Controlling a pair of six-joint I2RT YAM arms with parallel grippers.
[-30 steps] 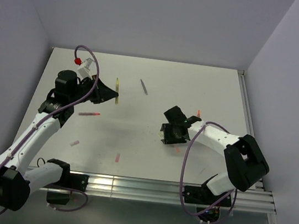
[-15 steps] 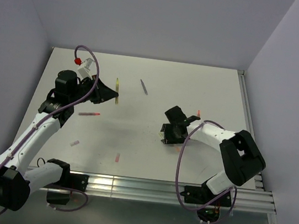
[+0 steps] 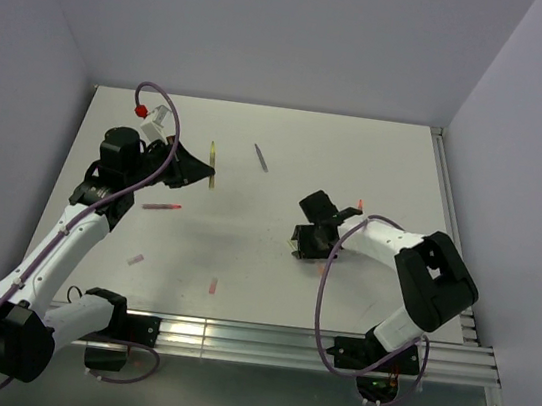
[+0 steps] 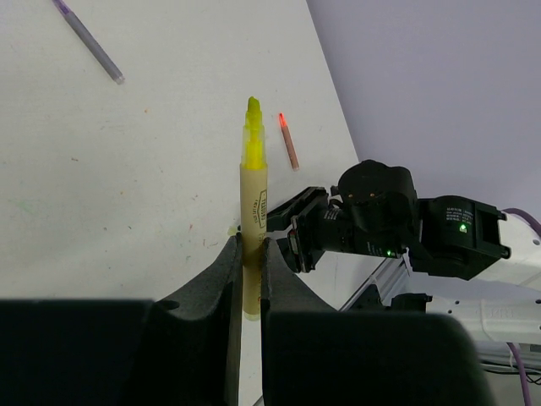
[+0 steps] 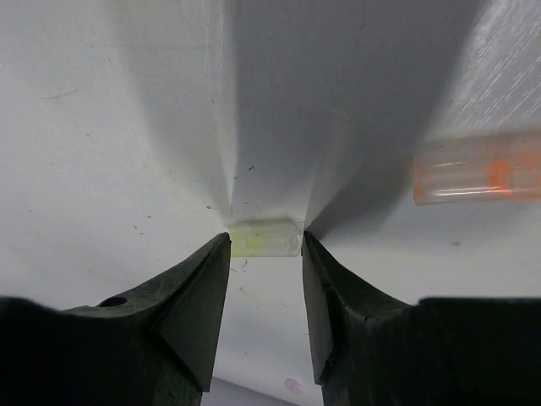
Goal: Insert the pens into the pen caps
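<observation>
Tabletop (image 3: 358,155); left claw (image 4: 251,251) clenched on one pen (image 4: 254,194), right claw (image 5: 265,247) on one cap (image 5: 265,238)

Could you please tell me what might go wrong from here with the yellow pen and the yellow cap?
The right pincer straddles the yellow cap seemingly end to end on the table; squeezed so, the short tube could pop out or have its mouth blocked.
The orange cap lies close by and might get knocked.
The left pincer grips the yellow pen near its rear, so the long tip may wobble off aim.
</observation>
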